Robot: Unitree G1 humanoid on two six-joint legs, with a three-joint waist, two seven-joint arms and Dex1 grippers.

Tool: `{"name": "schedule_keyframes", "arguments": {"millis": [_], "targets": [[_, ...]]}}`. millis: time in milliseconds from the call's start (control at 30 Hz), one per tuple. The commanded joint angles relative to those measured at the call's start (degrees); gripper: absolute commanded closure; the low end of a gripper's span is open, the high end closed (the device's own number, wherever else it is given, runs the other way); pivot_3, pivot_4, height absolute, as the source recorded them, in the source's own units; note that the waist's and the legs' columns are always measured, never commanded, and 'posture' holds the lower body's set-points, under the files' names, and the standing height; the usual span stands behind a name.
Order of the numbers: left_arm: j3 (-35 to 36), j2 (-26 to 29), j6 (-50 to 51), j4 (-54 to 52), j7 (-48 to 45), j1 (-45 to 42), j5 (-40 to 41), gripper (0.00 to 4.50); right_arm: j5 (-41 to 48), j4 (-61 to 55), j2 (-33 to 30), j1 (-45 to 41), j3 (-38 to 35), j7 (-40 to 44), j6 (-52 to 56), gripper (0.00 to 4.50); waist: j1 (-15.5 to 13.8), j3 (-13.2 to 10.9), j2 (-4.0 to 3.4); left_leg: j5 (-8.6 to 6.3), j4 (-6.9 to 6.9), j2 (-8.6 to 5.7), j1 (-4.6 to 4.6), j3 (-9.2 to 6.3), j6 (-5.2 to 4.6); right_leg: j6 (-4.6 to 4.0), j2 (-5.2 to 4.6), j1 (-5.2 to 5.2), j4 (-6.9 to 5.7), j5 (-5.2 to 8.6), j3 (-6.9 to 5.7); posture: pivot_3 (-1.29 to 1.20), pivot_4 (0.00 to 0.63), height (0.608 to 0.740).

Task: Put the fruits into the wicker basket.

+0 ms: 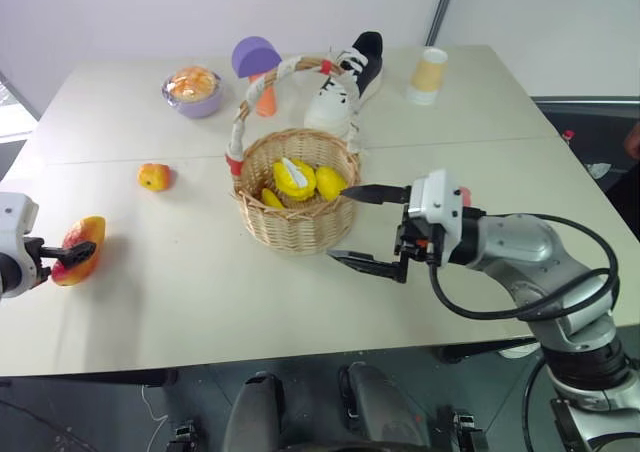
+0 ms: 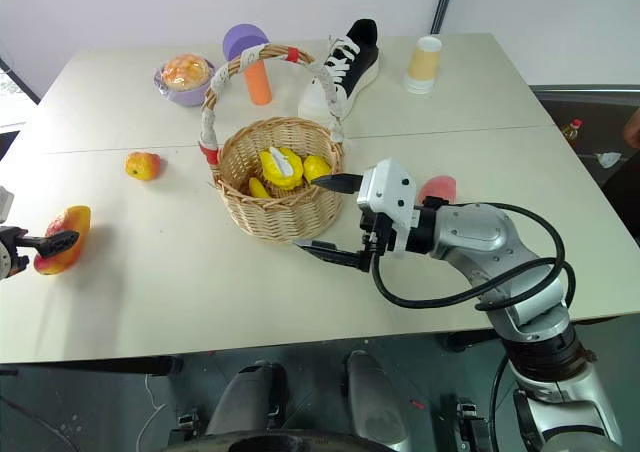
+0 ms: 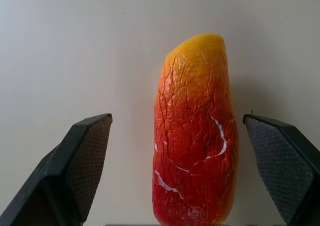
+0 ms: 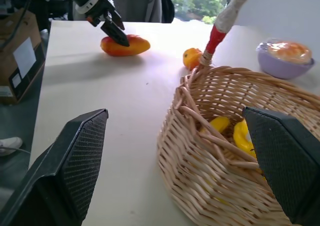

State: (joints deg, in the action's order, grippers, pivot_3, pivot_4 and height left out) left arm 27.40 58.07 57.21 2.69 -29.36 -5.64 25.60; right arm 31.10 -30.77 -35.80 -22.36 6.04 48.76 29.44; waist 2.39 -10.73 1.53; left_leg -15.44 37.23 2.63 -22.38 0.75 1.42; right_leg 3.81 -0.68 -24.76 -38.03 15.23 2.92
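My left gripper is spread wide with nothing in it, and the elongated red-orange-yellow toy mango lies on the pale tabletop right between the two fingers, neither pad touching it. Its long axis runs straight away from the wrist, yellow tip far, red end near, so the fingers flank its narrow width: good line for a close. Its near end is cut off at the edge of the wrist view, so how deep it sits between the fingers I can't quite say.

My right gripper is also wide open and empty, pointing across at the round light-tan wicker basket with its white, red-banded arched handle, one finger by the rim, one lower beside the woven wall. Yellow pieces already lie inside; what they are is hard to make out.

The little yellow-red apple sits between mango and basket, nearer my left side. The pink peach peeks out behind my right wrist, mostly hidden.
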Motion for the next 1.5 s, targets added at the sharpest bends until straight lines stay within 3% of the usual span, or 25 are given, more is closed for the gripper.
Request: {"name": "schedule_keyframes", "arguments": {"millis": [33,133,167,267,367,400,567,667,767,867,933,1133,1233,1433,1500], "targets": [[-2.67,1.2,-0.12,2.78,-1.99,-2.18,-1.31,0.0,0.12,-2.07,1.21,-1.17,0.3,-0.16,-1.39,0.01,-0.05,0.0,0.0,0.0,0.0,-0.01,0.0,-0.01,0.0,0.0,0.01,0.0,-0.01,0.0,-0.01,0.0,0.15,0.74],[-3.58,0.89,-0.62,5.66,-2.22,-3.67,-1.95,0.0,-0.42,-1.94,1.53,-0.74,0.27,-0.17,-1.77,0.01,-0.02,0.0,0.01,0.0,0.01,-0.03,0.0,-0.01,0.0,0.0,0.02,0.0,-0.02,0.0,-0.01,0.0,0.15,0.74],[-3.71,0.85,-1.4,6.16,-2.34,-3.89,-2.28,0.25,-0.52,-1.97,1.59,-0.64,0.27,-0.21,-1.83,0.0,0.06,0.01,0.03,0.0,0.01,-0.03,0.0,-0.01,0.0,0.0,0.02,-0.01,-0.02,0.0,-0.01,0.0,0.15,0.74],[-3.67,0.38,-3.87,6.52,-2.6,-4.05,-3.16,1.19,-0.71,-2.05,1.85,-0.28,0.35,-0.51,-2.05,0.0,0.02,0.01,0.03,0.0,0.01,-0.01,0.0,0.0,0.0,0.0,0.02,-0.01,-0.02,0.0,-0.01,0.0,0.15,0.74],[-4.32,0.6,-4.64,6.61,-2.76,-3.77,-4.13,2.72,-0.98,-2.28,1.98,0.12,0.45,-0.85,-2.26,0.0,0.0,0.01,0.04,0.0,0.01,0.01,0.0,0.0,0.0,-0.01,0.01,-0.01,-0.03,0.0,-0.01,0.0,0.15,0.74],[-4.31,0.7,-4.68,6.74,-2.65,-3.62,-4.5,2.88,-1.06,-2.38,2.0,0.21,0.42,-1.0,-2.26,0.0,-0.01,0.01,0.04,0.0,0.01,0.01,0.0,0.0,0.0,-0.01,0.01,-0.01,-0.03,0.0,-0.01,0.0,0.15,0.74],[3.37,-1.01,-7.21,0.31,-5.47,-2.05,-0.67,2.88,-1.29,-2.16,1.14,0.56,-0.71,-1.03,-2.48,0.0,0.0,0.01,0.06,0.0,0.01,0.05,0.0,0.0,0.0,-0.01,0.01,-0.01,-0.03,0.0,-0.01,0.0,0.15,0.74],[8.7,-2.78,-7.2,-16.32,-13.88,0.71,9.64,2.88,-1.99,-0.12,-0.02,0.19,-2.04,-0.47,-3.07,0.0,-0.08,-0.01,0.21,0.0,0.02,0.09,-0.03,0.0,0.0,-0.01,-0.11,-0.02,-0.03,-0.01,-0.01,0.0,0.15,0.74],[8.88,-3.17,-3.01,-28.7,-17.79,1.13,19.89,2.88,-2.62,1.8,-0.64,-0.64,-2.67,0.14,-3.85,0.0,-0.51,0.02,0.28,0.0,0.06,0.04,-0.03,0.01,0.02,-0.01,-0.28,0.04,-0.01,-0.01,-0.01,0.0,0.15,0.74],[2.02,-4.02,-0.33,-36.3,-15.26,-4.3,26.49,2.88,-3.07,3.3,-0.76,-1.86,-2.94,0.59,-4.35,0.0,-0.44,0.01,0.25,0.0,0.05,-0.01,0.06,0.13,0.02,0.01,-0.24,0.07,-0.01,-0.01,0.03,0.0,0.15,0.74],[-7.82,-8.77,1.44,-37.21,-8.67,-13.9,25.9,2.88,-3.37,4.01,-0.52,-2.61,-2.71,0.57,-4.58,0.0,-0.61,0.02,0.23,0.0,0.08,-0.13,0.07,0.08,0.02,0.01,-0.08,0.1,-0.01,-0.01,0.05,0.0,0.15,0.74],[-28.36,-18.01,-0.82,-32.48,-1.22,-29.8,14.33,2.88,-3.96,4.05,0.92,-3.69,-2.27,-0.7,-4.37,0.0,-0.74,0.03,0.27,0.0,0.19,-0.19,0.09,-0.05,0.0,0.04,0.09,0.19,-0.02,-0.02,0.07,0.0,0.15,0.74],[-33.04,-20.34,-2.64,-27.82,-1.12,-33.14,9.98,2.88,-4.13,3.33,1.32,-3.34,-2.46,-1.7,-3.96,0.0,-0.74,0.03,0.26,-0.01,0.16,-0.19,0.07,-0.09,-0.02,0.03,0.13,0.16,-0.02,-0.02,0.06,0.0,0.15,0.74],[-31.81,-23.4,-3.51,-23.54,-2.11,-35.06,8.9,0.1,-3.89,0.8,0.95,-1.21,-3.49,-4.3,-2.75,0.0,-0.81,0.02,0.26,-0.01,0.18,-0.19,0.06,-0.09,-0.02,0.02,0.11,0.16,-0.03,-0.01,0.05,0.0,0.15,0.74],[-27.43,-23.12,-3.47,-25.43,-4.84,-33.92,13.19,0.1,-3.92,0.24,0.64,-0.48,-3.99,-4.88,-2.42,0.0,-0.87,0.02,0.26,-0.01,0.18,-0.19,0.05,-0.11,-0.02,0.02,0.11,0.16,-0.03,-0.01,0.04,0.0,0.15,0.74]]}}
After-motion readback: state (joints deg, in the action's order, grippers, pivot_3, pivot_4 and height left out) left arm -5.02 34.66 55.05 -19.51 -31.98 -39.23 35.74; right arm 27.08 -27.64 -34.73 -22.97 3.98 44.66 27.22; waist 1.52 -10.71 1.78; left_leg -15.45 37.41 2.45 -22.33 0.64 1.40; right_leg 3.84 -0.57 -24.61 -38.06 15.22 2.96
